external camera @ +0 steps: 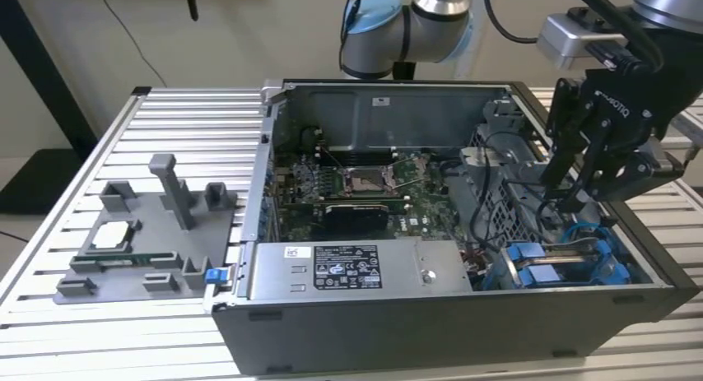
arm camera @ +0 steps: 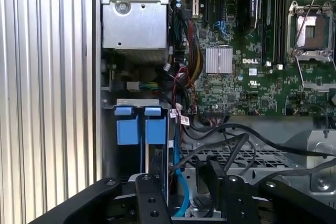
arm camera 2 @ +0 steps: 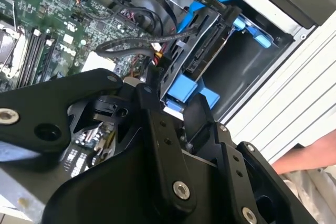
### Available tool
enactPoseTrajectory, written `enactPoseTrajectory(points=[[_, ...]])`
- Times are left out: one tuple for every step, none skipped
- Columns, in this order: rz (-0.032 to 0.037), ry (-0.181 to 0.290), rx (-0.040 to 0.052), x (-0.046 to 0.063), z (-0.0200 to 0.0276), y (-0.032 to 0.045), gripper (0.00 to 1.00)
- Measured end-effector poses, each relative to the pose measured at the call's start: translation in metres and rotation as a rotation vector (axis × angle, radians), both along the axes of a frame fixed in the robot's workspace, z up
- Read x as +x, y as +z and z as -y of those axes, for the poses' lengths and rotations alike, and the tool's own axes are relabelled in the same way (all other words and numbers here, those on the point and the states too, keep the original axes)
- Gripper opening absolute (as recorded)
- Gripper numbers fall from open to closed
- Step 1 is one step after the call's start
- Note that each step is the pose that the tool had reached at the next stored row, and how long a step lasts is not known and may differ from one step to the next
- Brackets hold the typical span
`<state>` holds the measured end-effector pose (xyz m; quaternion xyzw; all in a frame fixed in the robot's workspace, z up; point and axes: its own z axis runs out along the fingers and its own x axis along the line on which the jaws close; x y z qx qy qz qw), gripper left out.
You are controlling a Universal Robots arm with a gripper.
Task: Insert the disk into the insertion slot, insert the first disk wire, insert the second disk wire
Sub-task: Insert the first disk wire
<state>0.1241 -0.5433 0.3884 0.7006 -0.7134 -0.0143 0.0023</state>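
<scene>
The insertion slot [external camera: 538, 270], a grey bay with blue rails and tabs, sits in the case's front corner at the exterior view's right. The disk [arm camera 2: 202, 51] lies inside it in its blue carrier, connector edge showing. The slot's two blue tabs [arm camera: 140, 127] appear in the first wrist view. My gripper [external camera: 571, 202] hangs just above the bay, its fingers [arm camera: 149, 195] apart with nothing clearly between them. A black wire bundle [arm camera 2: 136, 43] runs up to the disk's connector edge, close to my gripper [arm camera 2: 173, 98]. A blue cable [arm camera: 178, 182] runs beside the slot, below my gripper [arm camera: 181, 174].
The grey labelled power-supply box [external camera: 341, 270] fills the case's front. Behind it is the green motherboard [external camera: 351, 183], and a perforated metal cage [arm camera: 252, 158] sits beside the bay. A grey fixture tray [external camera: 143, 233] stands on the slatted table. A person's hand [arm camera 2: 310, 156] shows outside the case.
</scene>
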Motion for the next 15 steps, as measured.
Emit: enactPoseTrajectory(points=[[0.0003, 0.001, 0.0005, 0.0002, -0.0002, -0.0007, 1.0], [0.0007, 0.003, 0.0013, 0.0005, -0.0005, -0.0013, 1.0], [0.0011, 0.004, 0.0023, 0.0008, -0.0008, -0.0019, 1.0], [0.0016, 0.006, 0.0035, 0.0009, -0.001, -0.0024, 1.0], [0.0021, 0.006, 0.0055, 0.001, -0.0013, -0.0029, 1.0], [0.0026, 0.007, 0.0084, 0.001, -0.0017, -0.0032, 1.0], [0.0033, 0.007, 0.0125, 0.0011, -0.0021, -0.0036, 1.0], [0.0038, 0.007, 0.0169, 0.0011, -0.0026, -0.004, 1.0], [0.0043, 0.007, 0.0212, 0.0011, -0.0029, -0.0043, 1.0], [0.0048, 0.008, 0.0261, 0.0011, -0.0031, -0.0047, 1.0], [0.0055, 0.008, 0.0309, 0.0011, -0.0032, -0.0051, 1.0], [0.0061, 0.008, 0.035, 0.0011, -0.0033, -0.0054, 1.0], [0.0066, 0.008, 0.0386, 0.0011, -0.0033, -0.0056, 1.0], [0.0071, 0.008, 0.0407, 0.0012, -0.0033, -0.0056, 1.0], [0.0079, 0.009, 0.0419, 0.0013, -0.0033, -0.0057, 1.0]])
